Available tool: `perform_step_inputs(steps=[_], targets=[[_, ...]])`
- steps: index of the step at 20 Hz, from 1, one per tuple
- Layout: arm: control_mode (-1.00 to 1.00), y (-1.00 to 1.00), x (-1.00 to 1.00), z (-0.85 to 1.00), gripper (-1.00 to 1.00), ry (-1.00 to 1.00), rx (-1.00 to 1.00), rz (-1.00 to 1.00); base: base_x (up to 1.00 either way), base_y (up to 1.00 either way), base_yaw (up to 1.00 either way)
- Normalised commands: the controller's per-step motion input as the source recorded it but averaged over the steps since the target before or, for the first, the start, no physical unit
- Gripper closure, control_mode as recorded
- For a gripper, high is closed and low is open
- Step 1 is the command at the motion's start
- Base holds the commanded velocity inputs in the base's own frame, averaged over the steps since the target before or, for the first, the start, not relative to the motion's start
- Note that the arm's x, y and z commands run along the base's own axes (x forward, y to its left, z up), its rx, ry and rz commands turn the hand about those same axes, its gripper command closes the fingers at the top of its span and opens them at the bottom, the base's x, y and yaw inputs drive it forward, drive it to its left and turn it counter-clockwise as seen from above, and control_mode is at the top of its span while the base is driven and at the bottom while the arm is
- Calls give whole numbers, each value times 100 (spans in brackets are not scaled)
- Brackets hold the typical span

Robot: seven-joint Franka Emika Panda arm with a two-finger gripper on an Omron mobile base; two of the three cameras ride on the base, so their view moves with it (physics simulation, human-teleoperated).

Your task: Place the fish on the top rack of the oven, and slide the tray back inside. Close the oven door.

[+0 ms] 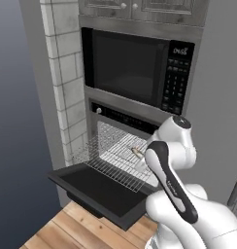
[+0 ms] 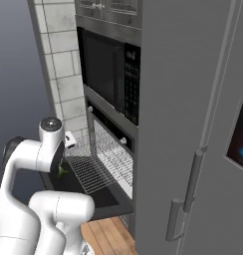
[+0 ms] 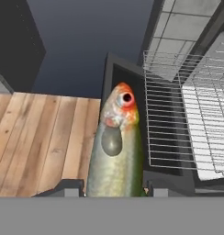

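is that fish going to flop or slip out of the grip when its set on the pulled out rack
The fish stands straight out from between the fingers without sagging, so it probably handles as stiff. Its skin looks glossy and its body tapers, so it might slide if the grip eases. Being slender, it may rock or settle between the thin bars of the top rack.

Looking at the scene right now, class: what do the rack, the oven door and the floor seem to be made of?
Rack: thin silvery metal wire, seemingly steel; you see through its grid.
Oven door: flat black panel, smooth and matte; glass or coated metal, hard to tell.
Floor: light wooden planks with visible seams and grain.
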Motion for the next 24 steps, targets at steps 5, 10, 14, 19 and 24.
perform_step_inputs(steps=[5, 10, 14, 19, 24], targets=[[-100, 4, 17, -20, 100, 0, -8, 0, 0, 0, 0], [-100, 6, 43, -32, 100, 0, -12, 0, 0, 0, 0], [-100, 0, 79, -31, 100, 2, -7, -1, 0, 0, 0], [-100, 5, 100, -38, 100, 4, -6, 0, 0, 0, 0], [-100, 3, 76, -32, 100, 6, -3, 0, 0, 0, 0]])
